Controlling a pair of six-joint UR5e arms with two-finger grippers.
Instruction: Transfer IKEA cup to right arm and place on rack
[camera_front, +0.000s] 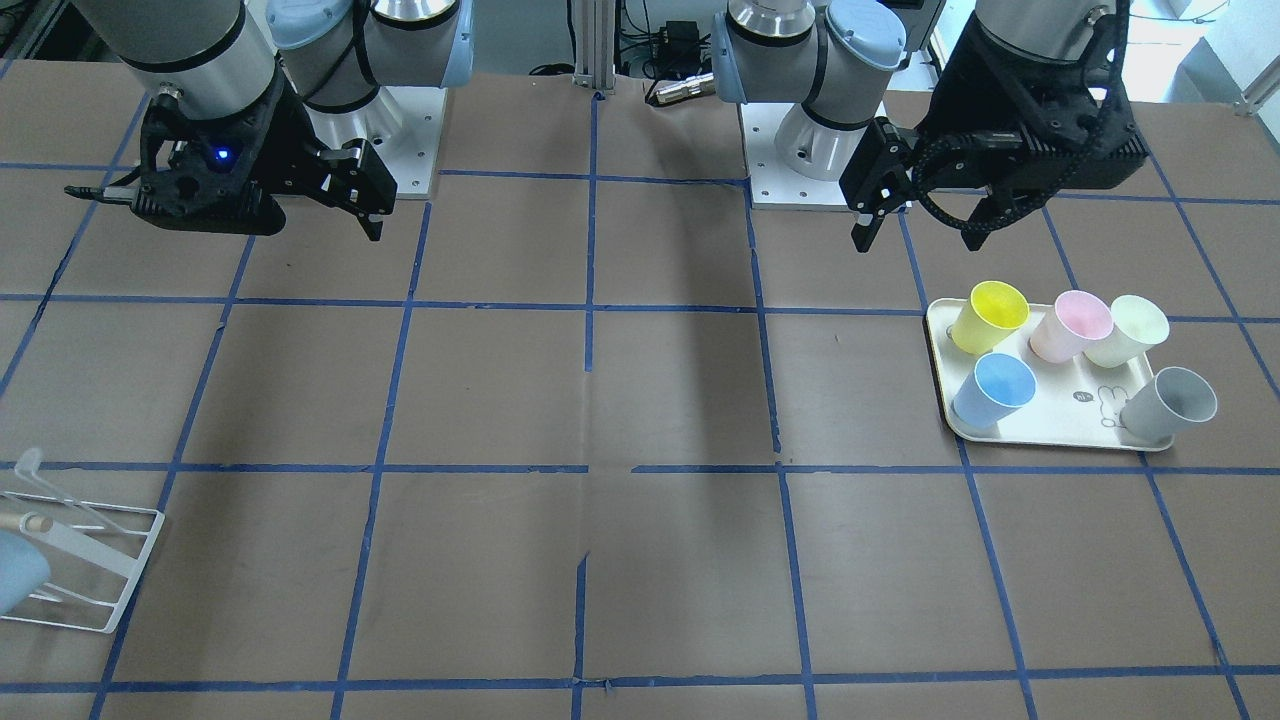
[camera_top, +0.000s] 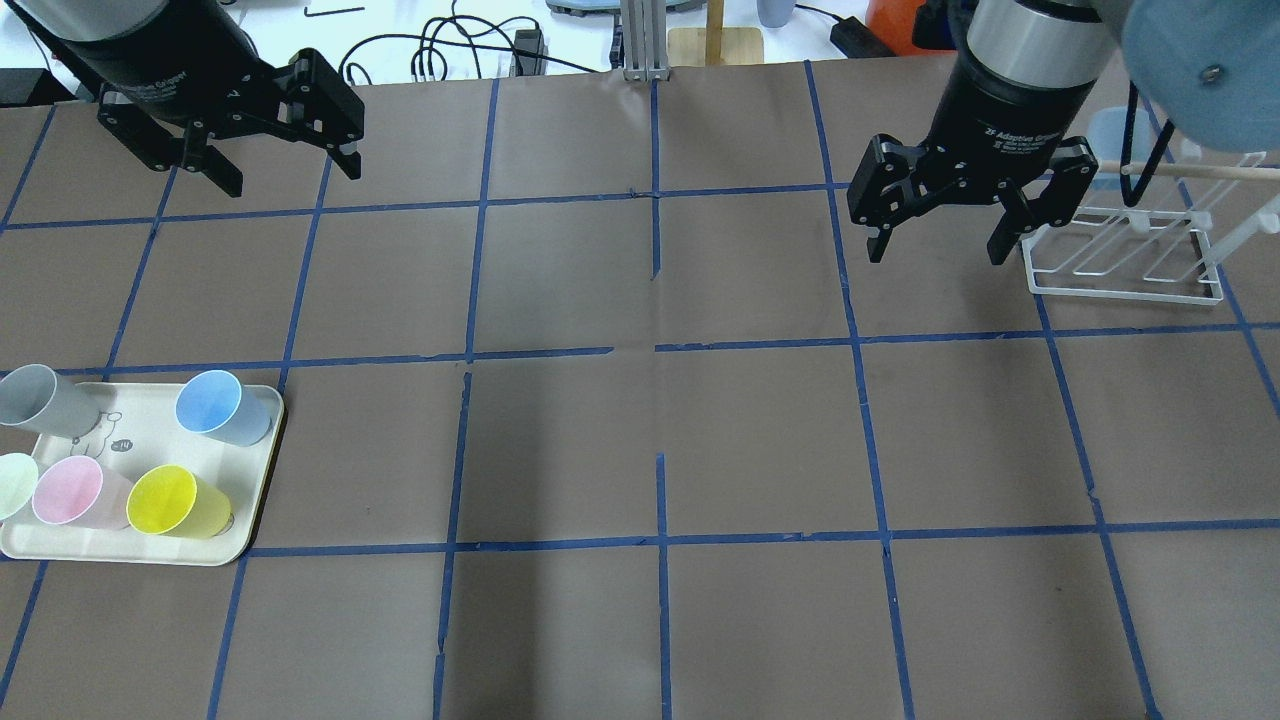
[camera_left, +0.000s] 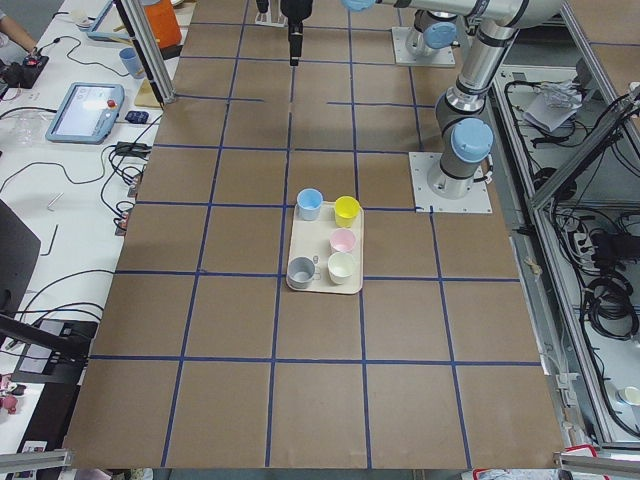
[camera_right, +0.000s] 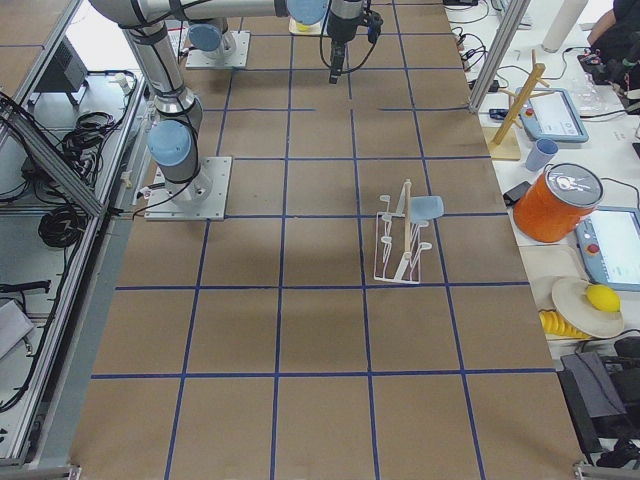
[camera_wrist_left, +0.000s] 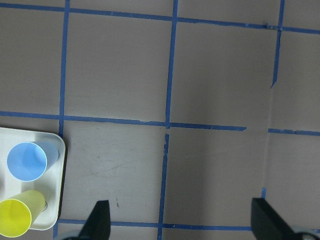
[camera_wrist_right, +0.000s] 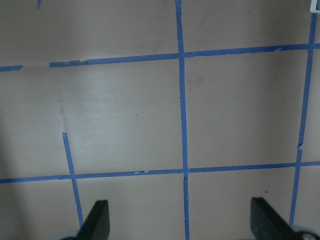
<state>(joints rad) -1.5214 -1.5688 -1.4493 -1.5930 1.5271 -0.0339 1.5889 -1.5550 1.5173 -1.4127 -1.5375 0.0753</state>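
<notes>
One pale blue IKEA cup (camera_top: 222, 407) stands upright on the cream tray (camera_top: 150, 548) at the table's left; it also shows in the front view (camera_front: 994, 391) and the left wrist view (camera_wrist_left: 28, 161). A second pale blue cup (camera_right: 426, 207) hangs on the white wire rack (camera_top: 1122, 283), partly hidden by the right arm in the overhead view. My left gripper (camera_top: 290, 172) is open and empty, high above the table beyond the tray. My right gripper (camera_top: 938, 252) is open and empty, just left of the rack.
The tray also holds a yellow cup (camera_top: 172, 503), a pink cup (camera_top: 72, 494), a pale green cup (camera_top: 14, 484) and a grey cup (camera_top: 35, 398). The rack (camera_front: 75, 560) stands on the table's right part. Blue tape grids the brown table.
</notes>
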